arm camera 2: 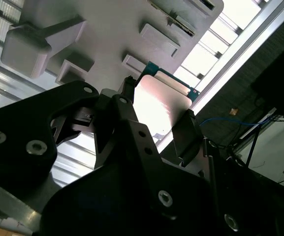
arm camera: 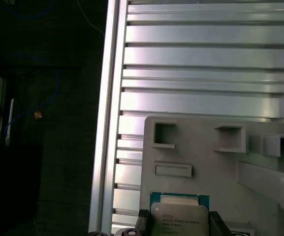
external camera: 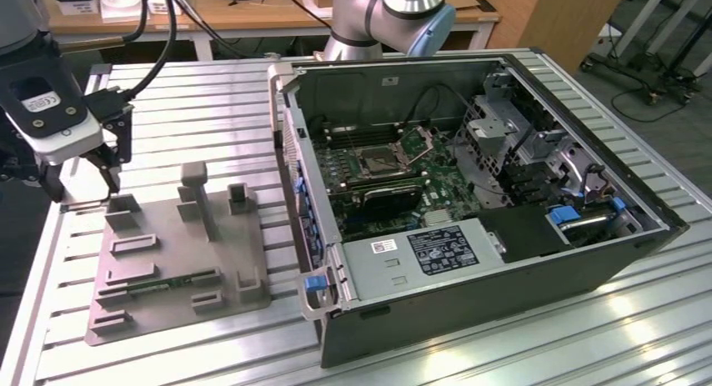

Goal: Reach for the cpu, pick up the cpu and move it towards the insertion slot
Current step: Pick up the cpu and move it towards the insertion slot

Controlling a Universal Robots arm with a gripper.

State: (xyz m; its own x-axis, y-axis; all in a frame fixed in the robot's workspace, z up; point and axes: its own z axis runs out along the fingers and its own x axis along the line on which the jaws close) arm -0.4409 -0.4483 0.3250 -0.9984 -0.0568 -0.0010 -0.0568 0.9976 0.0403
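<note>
Exterior view: the arm's hand [external camera: 82, 186] hangs over a corner of the grey tray [external camera: 178, 261], the corner at the exterior view's left and away from the camera. Its two dark fingers point down, well above the tray. The tray (a flat plate with several upright blocks) lies on the ribbed metal worktop [external camera: 189, 94]. Just beside the tray, toward the exterior view's right, stands an open computer case [external camera: 478, 294] with a green board [external camera: 445, 165] inside. On that board sits the insertion slot [external camera: 384, 161], a square socket with a shiny frame and a dark centre, and a hinged plate is raised just beside it. The hand is well apart from the slot, with most of the tray and the case wall between them.

In both wrist views the cpu [arm camera 2: 161, 101] sits between the fingers [arm camera 2: 183, 135]. Its pale metal face is turned up and a thin teal edge shows around it. The hand is closed on the cpu, one finger against each of two opposite edges. In the first wrist view the chip is at the tray's corner, near the worktop's edge rail and close to a low flat block and a small square pocket. The cpu is well clear of the tray.
</note>
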